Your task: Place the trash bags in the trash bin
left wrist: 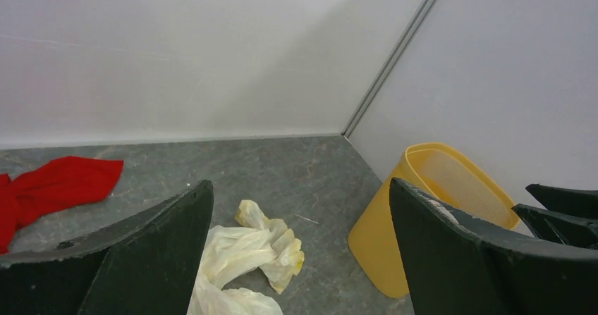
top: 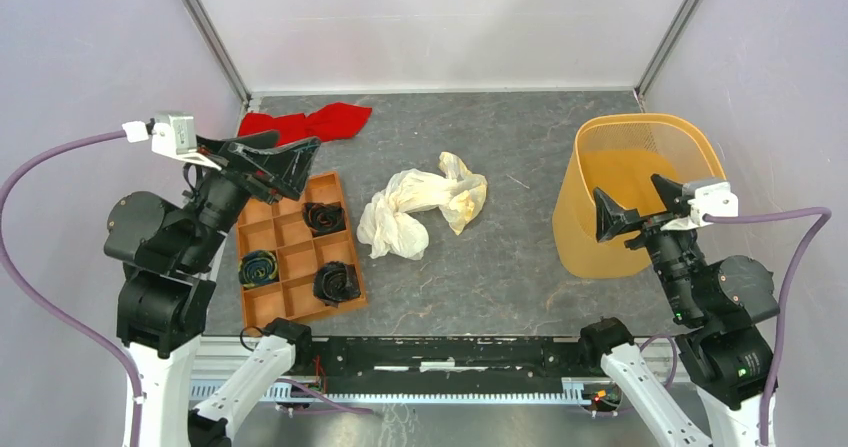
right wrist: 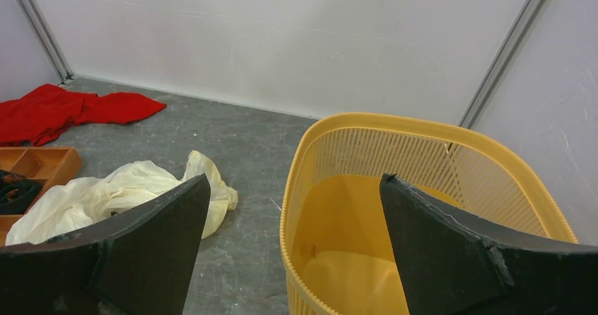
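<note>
Thin plastic slips, so we should pinch the trash bags at a thick bunch; left gripper and right gripper both gape.

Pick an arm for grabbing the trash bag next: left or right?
Left, probably. The left gripper is open, and its wrist view shows the trash bag lying straight ahead of it. The right gripper, also open, faces the trash bin, with the bag off to its left.

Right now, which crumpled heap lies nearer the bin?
The cream bag, in the middle, just left of the bin. The red cloth lies farther off, at the back left.
</note>
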`<state>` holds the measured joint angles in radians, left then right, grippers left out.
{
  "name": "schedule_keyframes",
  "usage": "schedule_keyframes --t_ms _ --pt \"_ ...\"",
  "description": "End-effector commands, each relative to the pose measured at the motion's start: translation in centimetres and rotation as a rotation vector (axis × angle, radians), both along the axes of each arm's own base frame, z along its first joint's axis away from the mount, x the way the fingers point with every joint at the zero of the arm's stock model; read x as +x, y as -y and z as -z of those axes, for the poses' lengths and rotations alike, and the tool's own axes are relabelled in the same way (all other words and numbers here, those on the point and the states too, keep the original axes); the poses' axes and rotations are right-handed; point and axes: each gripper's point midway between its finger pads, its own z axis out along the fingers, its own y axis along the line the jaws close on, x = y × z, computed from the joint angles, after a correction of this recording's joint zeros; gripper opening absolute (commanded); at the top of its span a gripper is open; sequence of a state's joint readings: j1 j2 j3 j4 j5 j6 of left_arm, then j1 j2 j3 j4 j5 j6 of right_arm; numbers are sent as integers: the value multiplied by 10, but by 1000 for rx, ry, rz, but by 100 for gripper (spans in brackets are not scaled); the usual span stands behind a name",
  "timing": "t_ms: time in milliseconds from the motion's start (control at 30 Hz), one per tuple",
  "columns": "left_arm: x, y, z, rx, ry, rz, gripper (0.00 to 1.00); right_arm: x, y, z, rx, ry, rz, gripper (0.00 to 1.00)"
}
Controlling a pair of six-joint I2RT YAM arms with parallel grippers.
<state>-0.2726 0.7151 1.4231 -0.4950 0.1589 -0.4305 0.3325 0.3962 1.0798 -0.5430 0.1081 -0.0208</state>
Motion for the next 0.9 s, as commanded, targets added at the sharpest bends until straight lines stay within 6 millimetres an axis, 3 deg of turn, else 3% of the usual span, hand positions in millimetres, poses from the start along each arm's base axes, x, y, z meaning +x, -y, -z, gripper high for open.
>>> schedule_keyframes --t_ms 0,333,467,600,733,867 --pt "7 8 16 30 -70 30 100 9 1 3 57 -35 27 97" --pt "24 26 67 71 -226 102 100 24 -14 15 131 -59 -19 97" --pt "27 31 93 93 -294 126 100 31 -39 12 122 -70 -144 97" --pt "25 35 121 112 -351 156 100 45 -48 -5 112 -80 -173 97" --pt "21 38 151 120 -413 181 100 59 -81 -20 127 -99 -324 97" --pt "17 38 177 126 -461 184 100 76 -111 -19 188 -144 -434 97"
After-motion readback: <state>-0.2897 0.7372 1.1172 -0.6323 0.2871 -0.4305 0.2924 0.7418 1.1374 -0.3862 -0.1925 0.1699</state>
